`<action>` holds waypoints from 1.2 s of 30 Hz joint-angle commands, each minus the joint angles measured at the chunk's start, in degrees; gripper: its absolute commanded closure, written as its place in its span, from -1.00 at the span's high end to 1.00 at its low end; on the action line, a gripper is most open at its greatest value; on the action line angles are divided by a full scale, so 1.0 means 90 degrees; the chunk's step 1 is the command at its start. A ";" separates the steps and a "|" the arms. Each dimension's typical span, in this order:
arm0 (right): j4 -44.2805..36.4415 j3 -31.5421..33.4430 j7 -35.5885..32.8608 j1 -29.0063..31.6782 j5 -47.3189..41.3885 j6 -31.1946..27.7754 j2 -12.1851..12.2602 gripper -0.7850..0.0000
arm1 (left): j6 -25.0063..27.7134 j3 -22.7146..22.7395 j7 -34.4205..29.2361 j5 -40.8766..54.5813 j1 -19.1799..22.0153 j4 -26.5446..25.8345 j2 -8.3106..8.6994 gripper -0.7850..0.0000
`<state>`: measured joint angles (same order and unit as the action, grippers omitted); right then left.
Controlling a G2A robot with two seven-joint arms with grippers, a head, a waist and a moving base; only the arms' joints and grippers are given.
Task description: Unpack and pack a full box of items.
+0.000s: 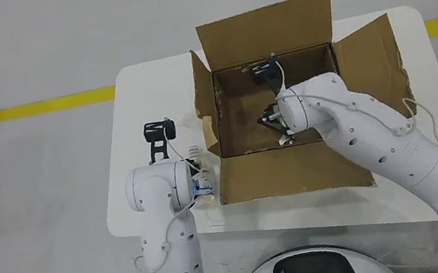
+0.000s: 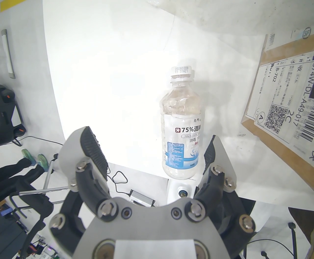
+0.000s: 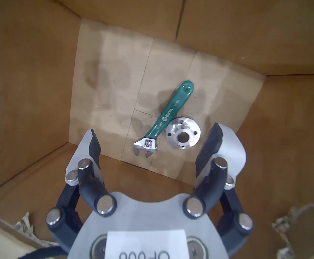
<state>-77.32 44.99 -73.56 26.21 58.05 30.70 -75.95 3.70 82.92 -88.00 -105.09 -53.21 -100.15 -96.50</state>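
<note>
**Box Open, Both Grippers Released**

From above, the cardboard box [image 1: 287, 173] is being seen with its flaps thrown open on the white table [image 1: 152, 104]. The right gripper [image 3: 154, 130] is being hung inside it, fingers spread wide and nothing grasped. On the box floor below it, a green-handled wrench [image 3: 169, 110] is being shown lying flat. A round metal flange [image 3: 182, 136] is lying just beside its handle; whether the two are touching cannot be told.

Outside the box, at its 9 o'clock side in the top view, a clear bottle [image 2: 181, 127] with a white cap is being seen lying on the table, cap pointing toward 12 o'clock. The left gripper [image 2: 150, 137] is being hung over the bottle's base end. It too is released, its ribbed pads [image 2: 94, 149] well apart and no contact with the bottle visible. The labelled box wall is being glimpsed at the bottle's 3 o'clock.
</note>
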 commanded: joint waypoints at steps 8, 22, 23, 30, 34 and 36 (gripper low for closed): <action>0.0054 -0.0025 0.0013 -0.0019 0.0032 0.0017 -0.0016 1.00 | 0.0000 0.0000 0.0000 0.0000 0.0000 0.0000 0.0000 1.00; 0.0219 -0.0138 0.0435 0.0185 0.0094 0.0049 -0.0200 1.00 | 0.0000 0.0000 0.0000 0.0000 0.0000 0.0000 0.0000 1.00; 0.0281 -0.0125 0.0476 0.0181 0.0109 0.0061 -0.0212 1.00 | 0.0000 0.0000 0.0000 0.0000 0.0000 0.0000 0.0000 1.00; 0.0499 -0.0019 0.0536 0.0172 0.0270 0.0079 -0.0267 1.00 | 0.0000 0.0000 0.0000 0.0000 0.0000 0.0000 0.0000 1.00; 0.0567 0.0081 0.0567 0.0157 0.0340 0.0050 -0.0286 1.00 | 0.0000 0.0000 0.0000 0.0000 0.0000 0.0000 0.0000 1.00; 0.0613 0.0108 0.0598 0.0154 0.0377 0.0035 -0.0302 1.00 | 0.0000 0.0000 0.0000 0.0000 0.0000 0.0000 0.0000 1.00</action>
<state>-71.96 45.89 -68.28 27.60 61.33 31.04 -78.62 3.70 82.92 -88.00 -105.09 -53.21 -100.15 -96.50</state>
